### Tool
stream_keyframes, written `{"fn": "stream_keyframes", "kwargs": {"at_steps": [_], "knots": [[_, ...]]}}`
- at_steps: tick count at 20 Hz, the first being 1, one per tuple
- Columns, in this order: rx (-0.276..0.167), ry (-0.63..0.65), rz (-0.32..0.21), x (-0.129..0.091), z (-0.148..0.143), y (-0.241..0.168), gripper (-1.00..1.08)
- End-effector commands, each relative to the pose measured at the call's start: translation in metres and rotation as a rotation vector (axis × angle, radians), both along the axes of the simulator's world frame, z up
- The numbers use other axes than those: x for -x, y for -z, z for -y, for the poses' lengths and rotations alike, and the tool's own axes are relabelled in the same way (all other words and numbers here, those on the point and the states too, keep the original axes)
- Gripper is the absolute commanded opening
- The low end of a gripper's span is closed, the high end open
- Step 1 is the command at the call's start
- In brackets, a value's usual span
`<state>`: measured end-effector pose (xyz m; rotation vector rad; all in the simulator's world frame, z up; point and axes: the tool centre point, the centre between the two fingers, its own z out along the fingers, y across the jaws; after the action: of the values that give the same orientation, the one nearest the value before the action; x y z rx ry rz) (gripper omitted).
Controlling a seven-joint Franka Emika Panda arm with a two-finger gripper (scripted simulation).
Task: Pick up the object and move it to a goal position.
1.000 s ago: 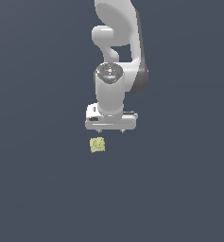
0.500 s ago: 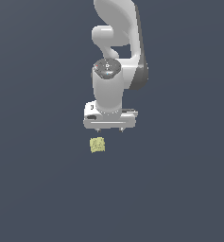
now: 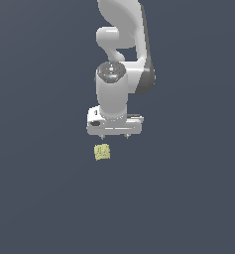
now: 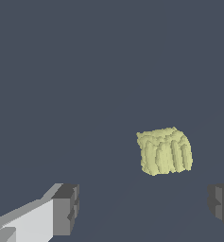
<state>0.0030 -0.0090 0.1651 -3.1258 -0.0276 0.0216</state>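
White arm [image 3: 120, 74] points straight down, its gripper [image 3: 114, 135] spread wide just above the yellow-green chunk [image 3: 102, 152], not touching.

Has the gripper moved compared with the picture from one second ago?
Yes. In the exterior view the gripper has shifted slightly toward that view's left, closer to being above the yellow-green chunk, which lies where it lay before.

Arm [image 3: 123, 59] folded, wrist pointing down; end effector [image 3: 114, 135] fingers spread wide, holding nothing
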Motion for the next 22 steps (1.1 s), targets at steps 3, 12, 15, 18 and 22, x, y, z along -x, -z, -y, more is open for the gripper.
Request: {"fn": "stream_keyframes", "kwargs": {"at_steps": [3, 12, 15, 18, 22], "knots": [[0.002, -0.020, 0.002, 0.000, 0.009, 0.010, 1.00], [0.010, -0.106, 0.011, 0.003, 0.045, 0.051, 1.00], [0.012, -0.130, 0.013, 0.005, 0.055, 0.062, 1.00], [0.013, -0.146, 0.014, 0.006, 0.062, 0.069, 1.00], [0.014, -0.156, 0.015, 0.007, 0.066, 0.074, 1.00]]}}
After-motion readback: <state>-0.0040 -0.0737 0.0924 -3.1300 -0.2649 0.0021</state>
